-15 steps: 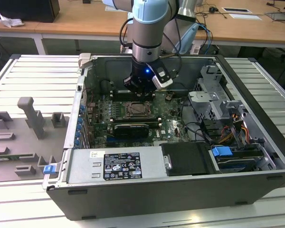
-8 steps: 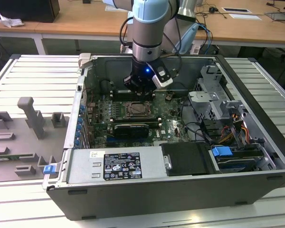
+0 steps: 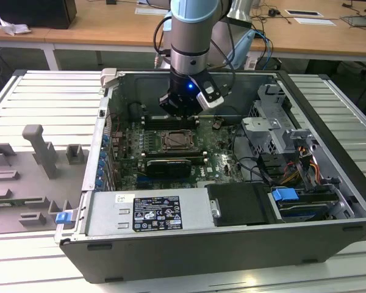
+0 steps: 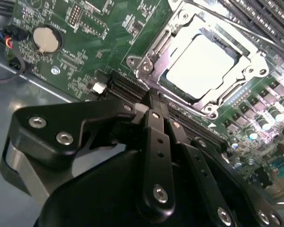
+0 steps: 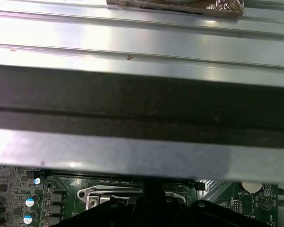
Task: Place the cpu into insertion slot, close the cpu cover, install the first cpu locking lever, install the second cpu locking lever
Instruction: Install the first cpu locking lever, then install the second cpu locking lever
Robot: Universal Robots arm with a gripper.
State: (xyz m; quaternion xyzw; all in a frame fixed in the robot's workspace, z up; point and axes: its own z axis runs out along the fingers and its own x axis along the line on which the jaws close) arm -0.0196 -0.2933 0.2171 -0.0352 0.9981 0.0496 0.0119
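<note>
The cpu (image 4: pixel 201 64) lies flat in the insertion slot (image 4: pixel 180 90), its pale silver top bright in the second wrist view. The cpu cover (image 4: pixel 156 49), a thin silvery frame, lies down around it, with the chip showing through its window. My gripper (image 4: pixel 154 100) is shut with nothing between its fingers, and its tips hover just off the socket's edge by a long black slot. In the exterior view the gripper (image 3: pixel 182 113) hangs inside the open case just behind the insertion slot (image 3: pixel 175 141). A strip of the cover (image 5: pixel 109 193) shows in the first wrist view.
A black-labelled power supply box (image 3: pixel 155 213) lies along the case's front. A drive cage (image 3: pixel 268 122) and cables (image 3: pixel 293 171) fill the exterior view's right. Memory slots (image 4: pixel 265 19) run beside the socket, and a coin battery (image 4: pixel 46 39) sits on the board. Grey fixtures (image 3: pixel 39 149) stand outside the case.
</note>
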